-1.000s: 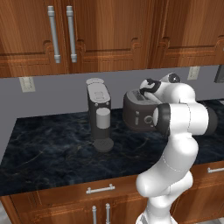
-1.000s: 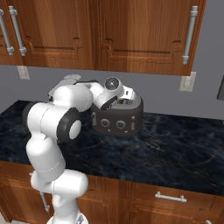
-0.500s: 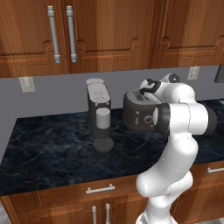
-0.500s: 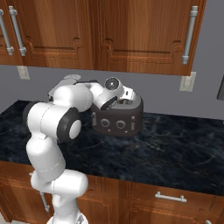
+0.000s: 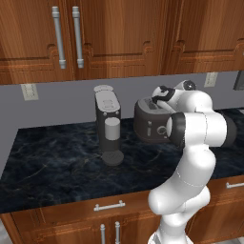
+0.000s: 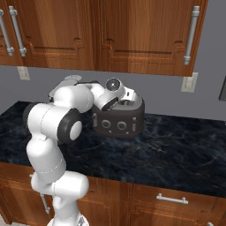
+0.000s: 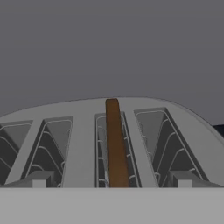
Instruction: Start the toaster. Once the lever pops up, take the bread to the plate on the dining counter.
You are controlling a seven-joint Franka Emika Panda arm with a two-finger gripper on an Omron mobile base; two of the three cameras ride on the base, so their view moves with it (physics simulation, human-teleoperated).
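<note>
One toaster (image 5: 150, 122) stands on the black marbled tabletop (image 5: 57, 164), back near the grey wall, and one narrower grey coffee machine (image 5: 107, 123) stands just beside it on its left. In the right base view the toaster (image 6: 120, 119) shows two round knobs (image 6: 114, 125) on its front face. The hand view counts four slots across the toaster's (image 7: 83, 144) top, and a single slice of bread (image 7: 115, 144) sits in one of them — the third from the left of that picture.

The bread stands on edge, its thin brown rim up; its long axis runs along the slot, away from the camera toward the grey wall. The slots lie parallel to it.

The end effector (image 5: 161, 95) hangs over the toaster's top, close above the slots, tilted down toward them. In the hand view its two fingertips (image 7: 39, 180) stand wide apart at the bottom, one at each side of the bread's slot, with the bread's rim between them — spread, not pinching.

The left base view shows the coffee machine in full, while the arm covers much of the toaster's right side. The right base view gives the toaster's front. The bread itself shows in the hand view.
</note>
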